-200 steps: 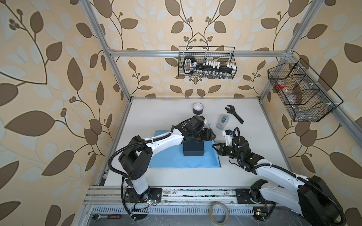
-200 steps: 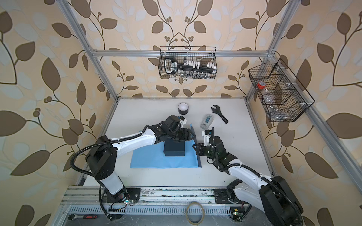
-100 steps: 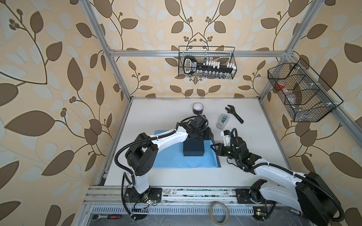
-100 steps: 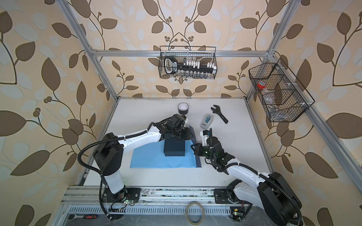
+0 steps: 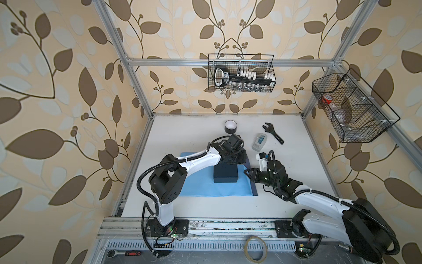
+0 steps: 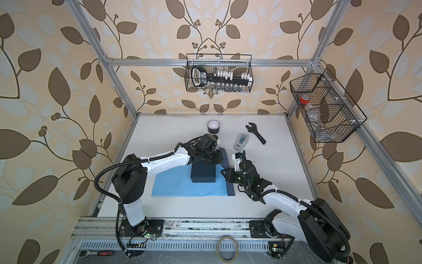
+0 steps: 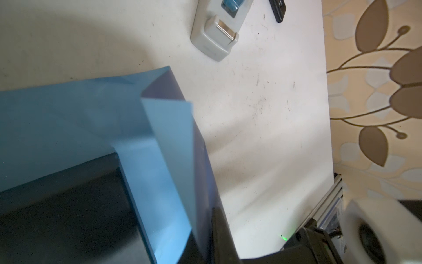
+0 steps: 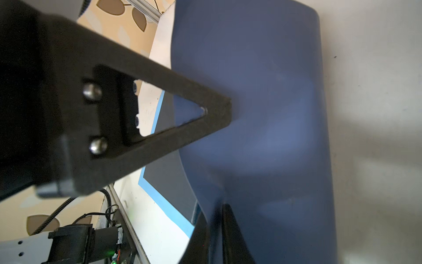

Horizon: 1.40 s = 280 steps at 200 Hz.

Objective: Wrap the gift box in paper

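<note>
because the left arm's wrist leans over it in both top views, the far edge of the gift box (image 5: 226, 175) is hidden, and so are the fingertips of the left tool (image 5: 240, 158), at 1 o'clock of the box. the box sits on the paper (image 5: 201, 186), toward the sheet's 3 o'clock side. that side's edge stands up, darker face showing. the right tool (image 5: 250, 175) meets the raised edge at 3 o'clock of the box; its jaws are too small to read here. the white bench (image 5: 296, 196) is scuffed, walled by leaf-patterned wallpaper and aluminium posts. at 12 o'clock of the box stands a black tape roll (image 5: 230, 126), and at 1 to 2 o'clock lie a grey dispenser (image 5: 259, 142) and a wrench (image 5: 272, 133). wire baskets (image 6: 219, 54) hang on the walls.

only the left wrist view shows a corner flap of the sheet folded over, light face out, beside the box's corner. one black finger (image 7: 220, 233) lies against the dark face; the left tool is closed, pinching the raised edge.

the right wrist view is filled by the dark face, blurred near the lens. the right tool's fingers (image 8: 233, 242) stand a sliver apart with the edge between them; whether they press on it i cannot tell. the left tool's triangular finger (image 8: 218, 110) touches the same face.
</note>
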### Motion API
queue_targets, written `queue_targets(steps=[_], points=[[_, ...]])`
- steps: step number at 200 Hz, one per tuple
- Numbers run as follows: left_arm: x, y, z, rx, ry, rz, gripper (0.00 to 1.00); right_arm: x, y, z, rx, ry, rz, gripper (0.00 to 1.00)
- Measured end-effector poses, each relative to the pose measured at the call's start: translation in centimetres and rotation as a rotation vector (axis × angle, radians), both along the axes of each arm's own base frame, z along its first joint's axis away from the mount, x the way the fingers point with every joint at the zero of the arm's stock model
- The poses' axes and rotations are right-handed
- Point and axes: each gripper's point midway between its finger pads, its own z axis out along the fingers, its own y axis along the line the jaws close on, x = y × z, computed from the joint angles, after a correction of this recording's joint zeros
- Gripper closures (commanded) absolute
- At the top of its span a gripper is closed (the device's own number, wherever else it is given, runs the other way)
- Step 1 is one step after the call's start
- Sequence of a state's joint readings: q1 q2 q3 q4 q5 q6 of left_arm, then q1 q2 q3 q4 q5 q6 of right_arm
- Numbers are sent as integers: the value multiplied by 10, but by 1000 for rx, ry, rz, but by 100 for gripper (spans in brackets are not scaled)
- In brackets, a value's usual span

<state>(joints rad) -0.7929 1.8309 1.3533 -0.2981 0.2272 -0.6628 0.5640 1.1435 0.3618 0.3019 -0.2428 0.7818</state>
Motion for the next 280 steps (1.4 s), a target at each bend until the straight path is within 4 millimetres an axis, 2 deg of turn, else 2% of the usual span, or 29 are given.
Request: queue_targets(steps=[41, 76, 105, 131, 181, 234, 280], points=[[-1, 1, -1, 1, 4, -9, 100, -4, -4, 15, -1, -40, 10, 63], [0, 5, 4, -31, 23, -30, 100, -1, -27, 38, -5, -98, -23, 52], [0, 24, 12, -69, 37, -43, 100, 5, -53, 46, -36, -118, -77, 46], [2, 47, 16, -102, 57, -34, 100, 6, -59, 47, -64, -114, -77, 39], [8, 90, 11, -139, 87, -5, 100, 8, -49, 39, -103, -96, -29, 22], [16, 129, 10, -171, 87, 38, 100, 16, -18, 34, -144, -72, 43, 10], [23, 146, 10, -191, 90, 64, 100, 31, 6, 25, -160, -52, 70, 4]])
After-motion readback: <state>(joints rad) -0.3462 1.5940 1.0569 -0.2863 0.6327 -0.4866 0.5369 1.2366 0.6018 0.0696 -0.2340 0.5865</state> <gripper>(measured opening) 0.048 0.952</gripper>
